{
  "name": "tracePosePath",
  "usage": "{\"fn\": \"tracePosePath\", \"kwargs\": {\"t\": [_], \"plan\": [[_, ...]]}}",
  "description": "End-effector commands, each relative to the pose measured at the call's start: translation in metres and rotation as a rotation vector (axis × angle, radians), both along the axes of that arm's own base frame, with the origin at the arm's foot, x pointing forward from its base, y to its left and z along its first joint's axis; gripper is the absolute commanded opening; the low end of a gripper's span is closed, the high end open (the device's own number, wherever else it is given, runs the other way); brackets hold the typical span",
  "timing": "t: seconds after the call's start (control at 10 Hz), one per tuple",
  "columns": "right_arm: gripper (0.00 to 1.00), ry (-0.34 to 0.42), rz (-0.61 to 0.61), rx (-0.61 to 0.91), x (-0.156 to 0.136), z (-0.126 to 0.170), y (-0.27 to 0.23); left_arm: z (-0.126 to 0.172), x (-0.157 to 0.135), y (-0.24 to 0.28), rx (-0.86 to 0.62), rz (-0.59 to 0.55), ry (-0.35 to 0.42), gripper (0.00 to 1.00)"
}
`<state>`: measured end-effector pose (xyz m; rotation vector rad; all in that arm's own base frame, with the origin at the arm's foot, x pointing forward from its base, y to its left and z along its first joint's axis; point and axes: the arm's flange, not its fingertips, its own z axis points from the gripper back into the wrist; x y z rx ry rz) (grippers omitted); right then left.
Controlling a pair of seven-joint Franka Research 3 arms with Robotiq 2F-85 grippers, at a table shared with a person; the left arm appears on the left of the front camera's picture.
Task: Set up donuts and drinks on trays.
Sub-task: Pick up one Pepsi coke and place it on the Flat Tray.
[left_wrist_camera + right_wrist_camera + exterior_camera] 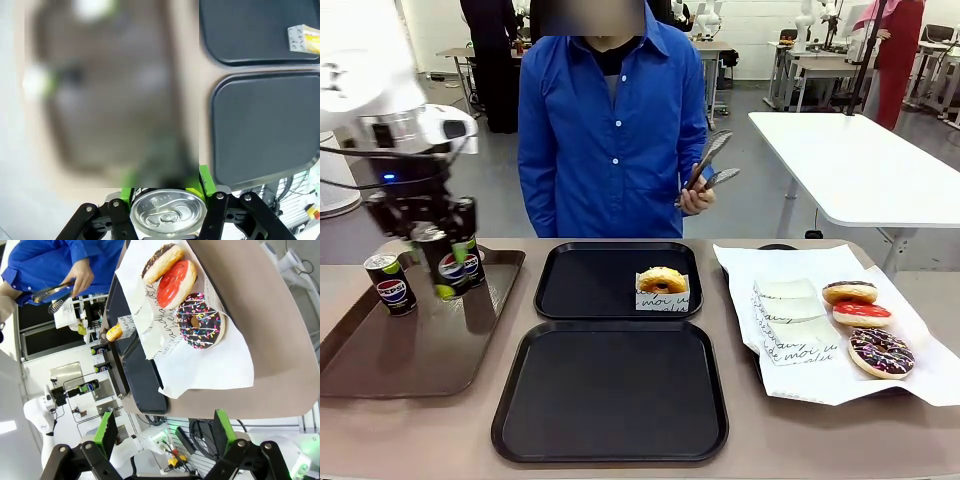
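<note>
My left gripper (445,255) is shut on a black Pepsi can (454,268), held upright over the far part of the brown tray (410,350). The can's silver top (168,212) sits between the green pads (206,180). Another can (390,284) stands on the brown tray to its left. Two black trays lie in the middle, the far tray (580,285) holding a plain donut (662,281) in its paper sleeve, the near tray (610,395) bare. My right gripper (165,435) hangs open off the table's near edge, back from the three iced donuts (176,284).
The chocolate (850,292), red (861,314) and purple-sprinkled (881,352) donuts lie on white paper (820,385) at the right, beside spare sleeves (790,320). A person in a blue shirt stands at the far side holding tongs (710,165).
</note>
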<state>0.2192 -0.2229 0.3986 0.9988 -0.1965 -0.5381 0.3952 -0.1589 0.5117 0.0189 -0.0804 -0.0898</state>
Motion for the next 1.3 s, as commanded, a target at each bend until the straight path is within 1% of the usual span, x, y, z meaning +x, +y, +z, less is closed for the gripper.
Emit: {"fn": "tracePosePath", "kwargs": {"t": [0.0,0.2,0.3,0.4,0.5,0.6,0.7,0.8,0.9,1.0,1.1,1.2], "plan": [[1.00,-0.007,0.002,0.013,0.000,0.000,0.000,-0.004,0.027,-0.038,0.012,-0.034,-0.029,0.59],[1.00,-0.007,0.002,0.013,0.000,0.000,0.000,-0.020,0.054,-0.078,0.004,-0.083,-0.023,0.59],[1.00,-0.007,0.002,0.013,0.000,0.000,0.000,-0.030,0.064,-0.095,-0.002,-0.105,-0.038,0.59],[1.00,-0.007,0.002,0.013,0.000,0.000,0.000,-0.041,0.072,-0.109,-0.023,-0.132,-0.070,0.59],[1.00,-0.007,0.002,0.013,0.000,0.000,0.000,-0.057,0.084,-0.119,-0.033,-0.140,-0.090,0.59],[1.00,-0.007,0.002,0.013,0.000,0.000,0.000,-0.066,0.087,-0.114,-0.029,-0.138,-0.026,0.59],[1.00,-0.007,0.002,0.013,0.000,0.000,0.000,-0.053,0.076,-0.094,0.006,-0.155,-0.042,0.59],[1.00,-0.007,0.002,0.013,0.000,0.000,0.000,-0.026,0.048,-0.054,-0.026,-0.195,0.109,0.59],[1.00,-0.007,0.002,0.013,0.000,0.000,0.000,0.004,-0.005,-0.002,-0.011,-0.278,0.069,0.59],[1.00,-0.007,0.002,0.013,0.000,0.000,0.000,0.023,-0.058,0.049,-0.036,-0.270,-0.014,0.59],[1.00,-0.007,0.002,0.013,0.000,0.000,0.000,0.024,-0.078,0.074,-0.014,-0.217,-0.067,0.59],[1.00,-0.007,0.002,0.013,0.000,0.000,0.000,0.020,-0.086,0.088,-0.019,-0.181,-0.057,0.59]]}}
